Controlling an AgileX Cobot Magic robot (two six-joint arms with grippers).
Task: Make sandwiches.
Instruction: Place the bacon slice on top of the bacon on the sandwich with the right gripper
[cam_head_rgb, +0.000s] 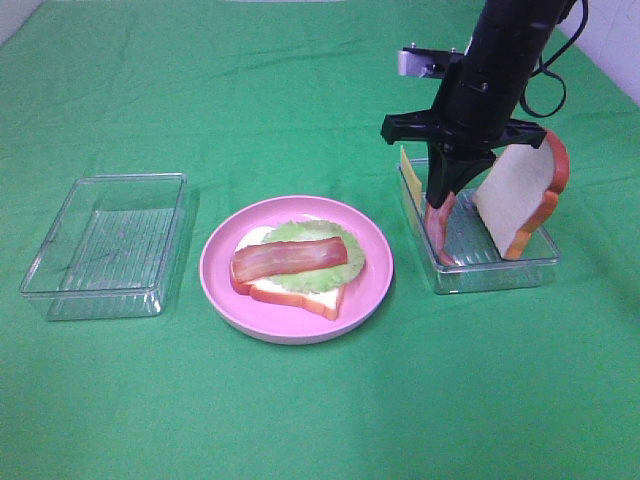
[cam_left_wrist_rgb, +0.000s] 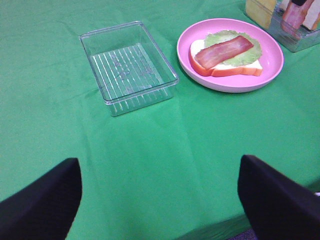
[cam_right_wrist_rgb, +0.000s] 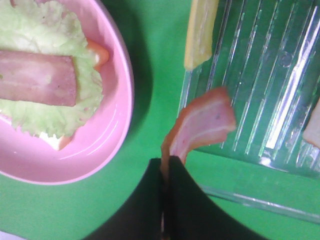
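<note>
— What's crowding the right gripper (cam_head_rgb: 438, 203)?

— It is down inside the right-hand tray (cam_head_rgb: 497, 277), by the wall nearest the pink plate (cam_head_rgb: 372, 285). The cheese square (cam_head_rgb: 408, 168) stands on edge just behind it against that same wall, and the second bread slice (cam_head_rgb: 515, 195) leans upright at the tray's other side. That wall is between the gripper and the plate.

— And the arm?

— It drops steeply from the upper right, fingers pointing straight down and pinched together on the top of the meat piece (cam_head_rgb: 441, 228).

— How does the meat sit?

— Long axis near vertical, hanging from the fingers with its lower end in the tray; I can't tell whether it touches the floor.

— The plate?

— A bread slice (cam_head_rgb: 300, 295) lies flat, with the lettuce leaf (cam_head_rgb: 300, 235) on it and the bacon strip (cam_head_rgb: 290, 257) on top — the strip runs left to right, its right end a little farther back.

— The other side?

— The left-hand tray (cam_head_rgb: 100, 295) sits on the green cloth (cam_head_rgb: 300, 100), beside the plate. The left gripper (cam_left_wrist_rgb: 160, 200) hovers over bare cloth, well apart from that tray, fingers spread wide and holding nothing.
</note>
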